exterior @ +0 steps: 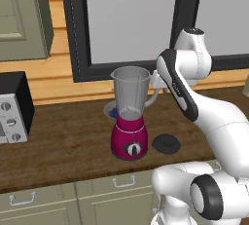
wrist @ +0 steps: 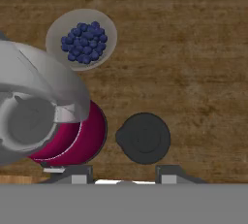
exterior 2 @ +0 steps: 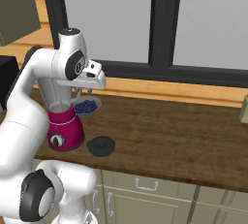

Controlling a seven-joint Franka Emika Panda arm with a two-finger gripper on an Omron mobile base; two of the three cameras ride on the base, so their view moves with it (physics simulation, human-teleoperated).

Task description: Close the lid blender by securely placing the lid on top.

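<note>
Two dark finger tips [wrist: 81, 173] rose at the bottom of the hand view, spread well apart with nothing between them, so the gripper [wrist: 124, 175] stood released and empty. It hung high above the wooden counter [wrist: 203, 72], looking straight down. Directly beyond the gap between the tips lay the lid [wrist: 143, 137], a flat black disc resting on the counter, apart from everything else.

Just beside the lid, to its left in the hand view, stood the blender [wrist: 48, 121]. Its magenta-red base showed under the clear grey jar, and the jar's mouth was open with no lid on it. Beyond the blender, nearer the wall, sat a bluish-white bowl [wrist: 81, 39] holding blueberries [wrist: 83, 42].

From the left base view the lid [exterior: 166, 143] lay on the counter [exterior: 63, 141] to the right of the blender [exterior: 130, 117], near the front edge, and the blender's round dial faced the camera. The bowl [exterior: 111, 110] peeked out behind the jar. A black-and-white appliance with knobs [exterior: 13, 107] stood well apart at the far left of the counter.

From the right base view the white arm [exterior 2: 34, 87] bent over the blender [exterior 2: 64, 126], its hand up above the counter [exterior 2: 174, 121]. The lid [exterior 2: 101, 146] lay just right of the red base, and the bowl [exterior 2: 86, 105] sat behind them. Pale green drawers with handles [exterior 2: 145, 185] ran below the counter, and a dark-framed window [exterior 2: 160, 24] stood behind it.
</note>
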